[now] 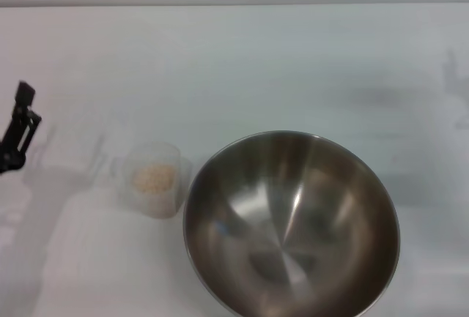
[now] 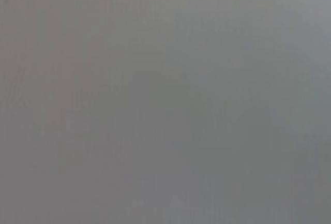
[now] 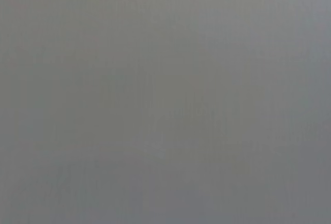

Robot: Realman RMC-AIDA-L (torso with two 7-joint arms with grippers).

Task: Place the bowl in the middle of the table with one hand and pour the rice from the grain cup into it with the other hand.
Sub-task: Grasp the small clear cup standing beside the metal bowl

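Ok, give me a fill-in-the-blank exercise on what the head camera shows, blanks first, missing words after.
1. The rice lies inside the grain cup, while the bowl holds ____.
2. The grain cup stands on the bowl's ____ side, by the robot's own sides.
3. The left end effector shows at the table's left edge, apart from the ____, the nearer of the two vessels.
4. The right end effector is ____ of the head view.

Missing words: nothing; left; grain cup; out

All you can see of your robot is a small piece of the left gripper (image 1: 20,130): black, thin and angular, with a blocky tip above a narrow frame.
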